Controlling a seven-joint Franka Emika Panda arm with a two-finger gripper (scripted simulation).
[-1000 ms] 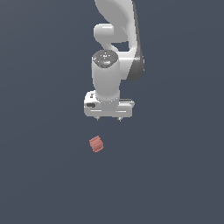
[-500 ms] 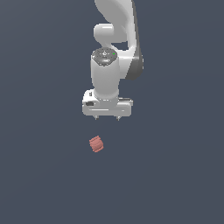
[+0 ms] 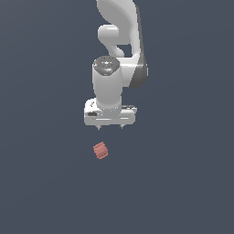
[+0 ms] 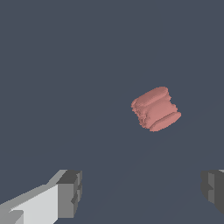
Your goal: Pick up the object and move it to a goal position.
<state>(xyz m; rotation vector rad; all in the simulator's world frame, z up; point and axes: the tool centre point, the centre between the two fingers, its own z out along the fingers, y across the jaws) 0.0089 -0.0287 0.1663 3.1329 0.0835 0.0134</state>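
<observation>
1. The white Franka arm's gripper (image 3: 110,127) hangs above the dark grey floor (image 3: 45,183), fingers (image 4: 70,192) spread wide and holding nothing.
2. The salmon-red ribbed cylinder (image 3: 100,151) lies on its side, below the gripper and clear of both fingers in the wrist view.

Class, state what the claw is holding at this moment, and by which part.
Nothing is held. The claw is open and hangs apart from the salmon-red ribbed cylinder, which lies untouched on the dark surface.
</observation>
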